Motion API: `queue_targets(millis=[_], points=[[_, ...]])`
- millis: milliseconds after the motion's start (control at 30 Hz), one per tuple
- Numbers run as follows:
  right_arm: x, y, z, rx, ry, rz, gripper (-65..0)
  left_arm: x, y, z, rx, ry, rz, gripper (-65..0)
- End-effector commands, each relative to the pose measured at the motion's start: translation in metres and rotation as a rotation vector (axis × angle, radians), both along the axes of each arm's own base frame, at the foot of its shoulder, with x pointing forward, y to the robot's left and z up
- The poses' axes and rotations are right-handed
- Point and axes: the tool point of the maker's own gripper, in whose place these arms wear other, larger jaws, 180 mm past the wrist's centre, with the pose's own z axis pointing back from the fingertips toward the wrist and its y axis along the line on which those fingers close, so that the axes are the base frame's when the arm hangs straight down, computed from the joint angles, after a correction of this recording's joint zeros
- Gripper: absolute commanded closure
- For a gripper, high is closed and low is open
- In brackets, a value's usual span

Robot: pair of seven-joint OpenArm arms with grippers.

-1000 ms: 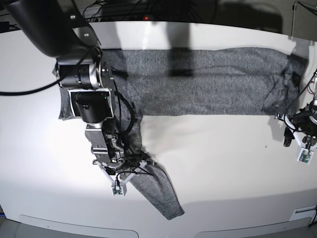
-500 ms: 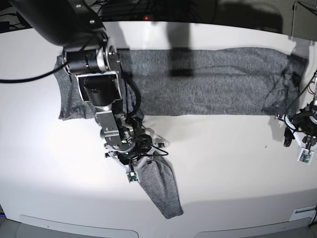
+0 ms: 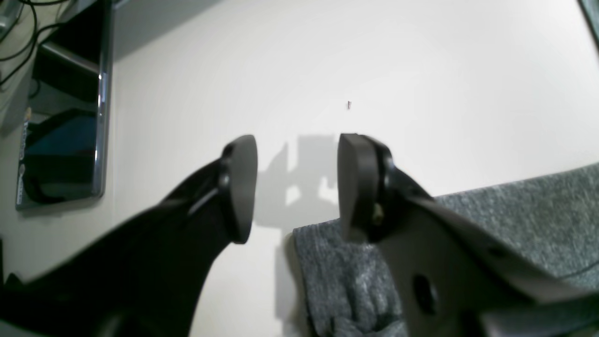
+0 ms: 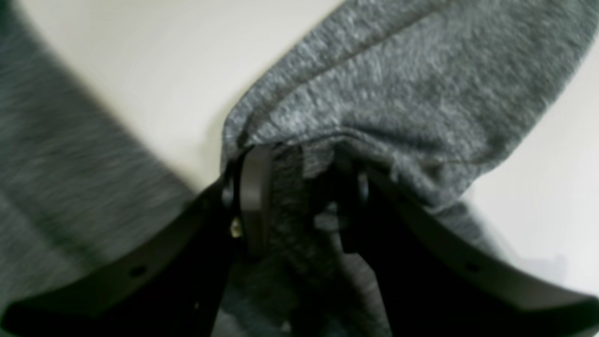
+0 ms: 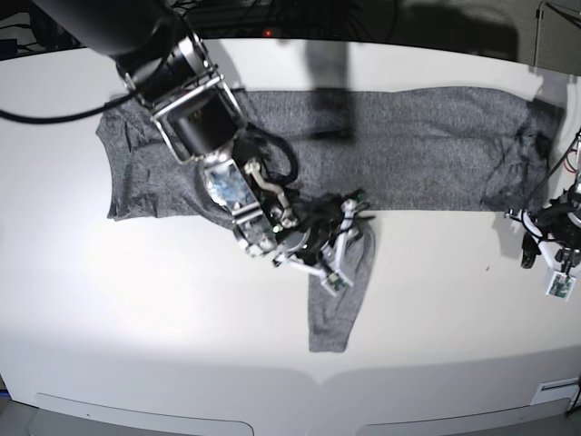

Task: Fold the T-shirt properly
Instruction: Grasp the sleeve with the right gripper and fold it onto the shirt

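The heather-grey T-shirt lies spread along the back of the white table. One long sleeve runs from the body toward the front. My right gripper is shut on a bunched fold of that sleeve, just in front of the shirt's lower edge. The right wrist view shows the gripper pinching the grey cloth. My left gripper is open and empty at the far right, beside the shirt's corner. The left wrist view shows the gripper with its jaws wide apart over bare table, the cloth's corner just behind them.
A dark flat device stands off the table's side in the left wrist view. Cables lie behind the back edge. The big black arm covers part of the shirt's left end. The table's front edge is near.
My right gripper has carried the sleeve to the right and toward the shirt's body, swinging the sleeve from the front left to the middle. The left arm has not moved.
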Motion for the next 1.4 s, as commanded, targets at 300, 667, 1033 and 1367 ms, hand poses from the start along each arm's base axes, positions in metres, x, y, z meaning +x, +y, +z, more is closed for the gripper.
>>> queue_targets(millis=[300, 667, 1033, 1367], points=[[-0.048, -0.001, 0.024, 0.039, -0.041, 0.117, -21.0, 0.009, 0.006, 0.02, 0.022, -0.06, -0.002, -27.3], [0.022, -0.003, 0.084, 0.194, -0.156, -0.065, -21.0, 0.007, -0.026, 0.009, -0.103, -0.036, -0.058, -27.3], [0.097, -0.051, 0.166, 0.345, -0.315, -0.326, -21.0, 0.023, -0.082, 0.029, -0.247, -0.251, -0.149, -27.3], [0.114, -0.217, 0.169, 0.201, -0.36, -0.663, -21.0, 0.062, -0.121, 0.021, -0.398, -0.274, -0.091, -27.3]])
